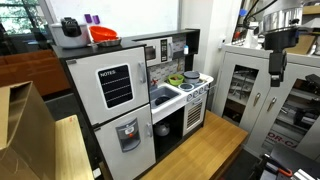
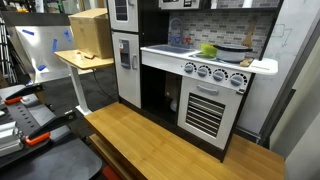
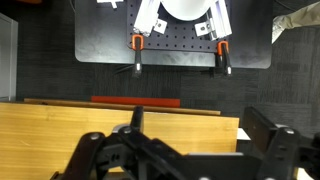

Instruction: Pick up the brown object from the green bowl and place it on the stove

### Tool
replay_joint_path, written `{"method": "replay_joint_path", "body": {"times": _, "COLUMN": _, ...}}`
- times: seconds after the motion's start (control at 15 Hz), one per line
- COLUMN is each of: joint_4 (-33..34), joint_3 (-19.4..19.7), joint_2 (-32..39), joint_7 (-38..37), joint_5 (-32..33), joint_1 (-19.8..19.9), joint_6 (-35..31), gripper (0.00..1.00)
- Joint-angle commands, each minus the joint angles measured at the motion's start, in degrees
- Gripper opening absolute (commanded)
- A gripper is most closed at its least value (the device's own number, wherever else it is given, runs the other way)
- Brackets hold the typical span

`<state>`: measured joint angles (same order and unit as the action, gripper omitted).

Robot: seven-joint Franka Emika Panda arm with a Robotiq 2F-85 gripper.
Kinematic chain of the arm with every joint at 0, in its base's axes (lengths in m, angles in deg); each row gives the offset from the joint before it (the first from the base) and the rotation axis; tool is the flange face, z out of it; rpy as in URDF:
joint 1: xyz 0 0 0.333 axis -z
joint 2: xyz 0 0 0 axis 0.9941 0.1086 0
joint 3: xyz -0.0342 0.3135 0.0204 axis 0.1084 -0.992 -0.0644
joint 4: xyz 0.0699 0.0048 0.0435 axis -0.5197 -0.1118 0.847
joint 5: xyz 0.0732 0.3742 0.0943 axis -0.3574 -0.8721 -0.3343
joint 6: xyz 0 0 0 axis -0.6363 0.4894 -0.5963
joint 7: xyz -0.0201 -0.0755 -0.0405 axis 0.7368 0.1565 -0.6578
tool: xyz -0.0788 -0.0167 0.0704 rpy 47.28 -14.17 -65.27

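The small green bowl (image 1: 175, 80) sits on the cooktop of the white toy stove (image 1: 196, 100). It also shows in an exterior view (image 2: 208, 50), above the stove's knob row (image 2: 215, 73). I cannot make out the brown object in it at this size. My gripper (image 1: 277, 62) hangs high, well to the side of the toy kitchen and far from the bowl. In the wrist view its jaws (image 3: 200, 125) are open and empty, over a wooden platform (image 3: 100, 125).
The grey-doored fridge with the "NOTES" board (image 1: 112, 95) stands beside the stove, with an orange-red bowl (image 1: 103, 35) on top. A pan (image 2: 236, 47) sits on the cooktop. A cardboard box (image 2: 90, 32) rests on a side table. A white cabinet (image 1: 255, 90) stands under the arm.
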<state>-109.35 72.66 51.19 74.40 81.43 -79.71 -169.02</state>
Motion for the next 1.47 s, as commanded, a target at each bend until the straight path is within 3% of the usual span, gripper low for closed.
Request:
{"method": "replay_joint_path", "body": {"times": 0.0, "joint_4": 0.1, "joint_3": -0.6, "joint_2": 0.1, "joint_7": 0.3, "joint_5": -0.3, "joint_1": 0.8, "joint_6": 0.1, "gripper": 1.00}}
{"method": "replay_joint_path", "body": {"times": 0.6, "joint_4": 0.1, "joint_3": -0.6, "joint_2": 0.1, "joint_7": 0.3, "joint_5": -0.3, "joint_1": 0.8, "joint_6": 0.1, "gripper": 1.00}}
{"method": "replay_joint_path", "body": {"times": 0.8, "joint_4": -1.1, "joint_3": 2.6, "joint_2": -2.3, "joint_7": 7.3, "joint_5": 0.5, "joint_1": 1.1, "joint_6": -1.5, "gripper": 1.00}}
{"method": "replay_joint_path", "body": {"times": 1.0, "joint_4": 4.9, "joint_3": 13.0, "joint_2": 6.4, "joint_7": 19.8, "joint_5": 1.3, "joint_1": 2.0, "joint_6": -14.8, "gripper": 1.00}}
{"method": "replay_joint_path", "body": {"times": 1.2, "joint_4": 9.7, "joint_3": 19.2, "joint_2": 14.0, "joint_7": 31.5, "joint_5": -8.8, "joint_1": -0.4, "joint_6": -23.6, "gripper": 1.00}}
{"method": "replay_joint_path", "body": {"times": 1.4, "joint_4": 13.2, "joint_3": 17.3, "joint_2": 20.2, "joint_7": 38.3, "joint_5": -19.9, "joint_1": -3.0, "joint_6": -25.3, "gripper": 1.00}}
